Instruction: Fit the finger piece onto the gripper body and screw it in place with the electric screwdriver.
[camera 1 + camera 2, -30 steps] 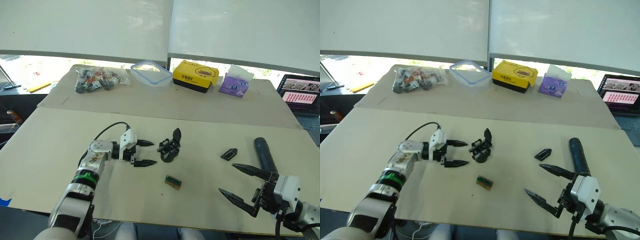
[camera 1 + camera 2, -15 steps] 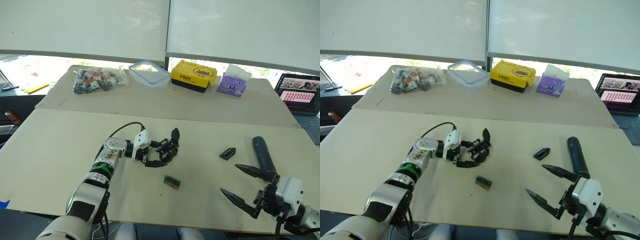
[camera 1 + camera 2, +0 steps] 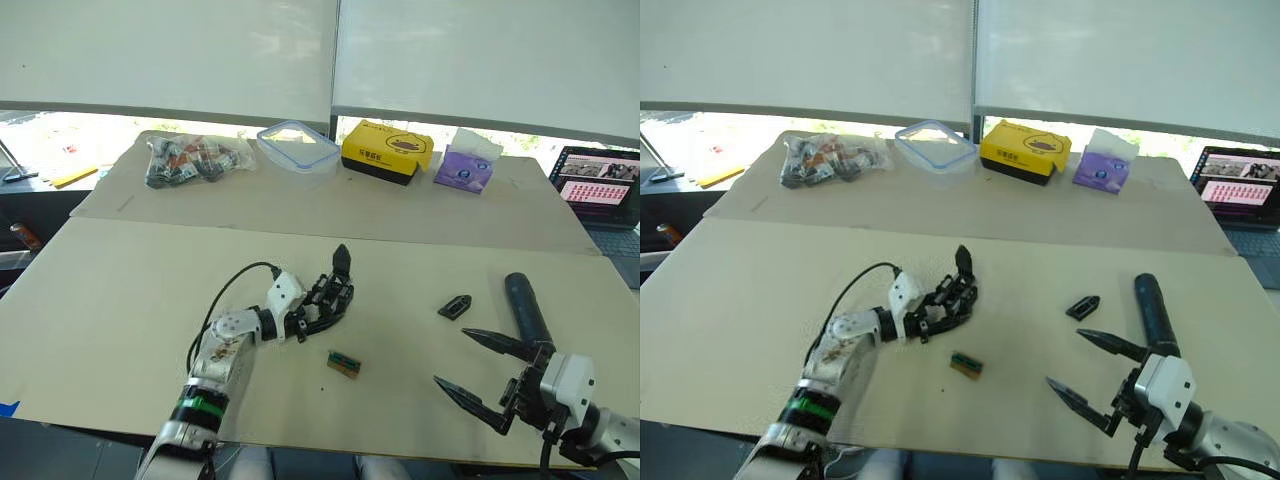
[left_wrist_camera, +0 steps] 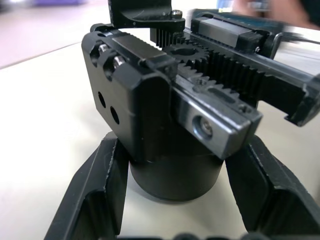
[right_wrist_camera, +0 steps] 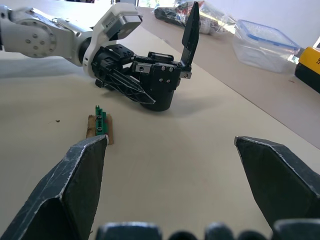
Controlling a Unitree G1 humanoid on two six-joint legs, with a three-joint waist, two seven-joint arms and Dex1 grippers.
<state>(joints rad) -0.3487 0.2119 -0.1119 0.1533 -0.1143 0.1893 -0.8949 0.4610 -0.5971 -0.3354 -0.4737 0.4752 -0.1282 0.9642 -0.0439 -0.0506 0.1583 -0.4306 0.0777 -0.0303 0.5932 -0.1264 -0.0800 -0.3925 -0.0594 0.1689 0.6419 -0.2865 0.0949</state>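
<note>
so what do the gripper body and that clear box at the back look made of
Gripper body: mostly matte black, plastic or anodised metal, hard to tell; the bare silver block with a screw and the toothed racks suggest metal parts. Clear box: see-through with a blue rim, likely plastic.
</note>
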